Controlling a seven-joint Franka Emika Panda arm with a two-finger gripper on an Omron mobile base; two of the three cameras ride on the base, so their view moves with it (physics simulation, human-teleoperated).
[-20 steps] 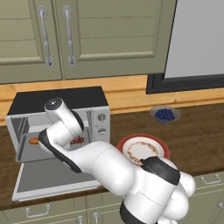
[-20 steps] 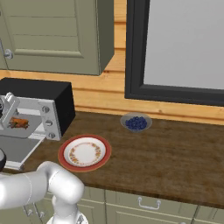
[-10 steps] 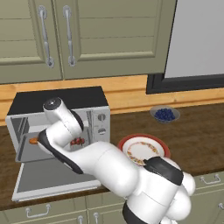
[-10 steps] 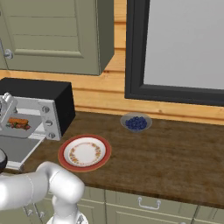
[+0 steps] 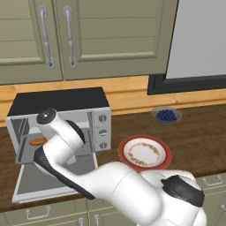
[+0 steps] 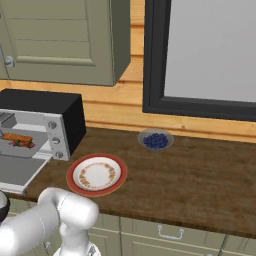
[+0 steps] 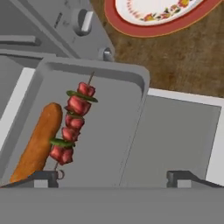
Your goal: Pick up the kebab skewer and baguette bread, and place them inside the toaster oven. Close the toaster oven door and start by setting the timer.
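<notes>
Hand apart over grey tray; kebab skewer just beside baguette bread.

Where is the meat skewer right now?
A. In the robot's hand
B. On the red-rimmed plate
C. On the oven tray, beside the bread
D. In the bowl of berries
C. The kebab skewer lies on the grey tray next to the baguette bread, and the hand is open.

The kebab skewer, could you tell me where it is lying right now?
In the hand view the kebab skewer lies on the grey tray inside the toaster oven, just right of the baguette bread.
</notes>
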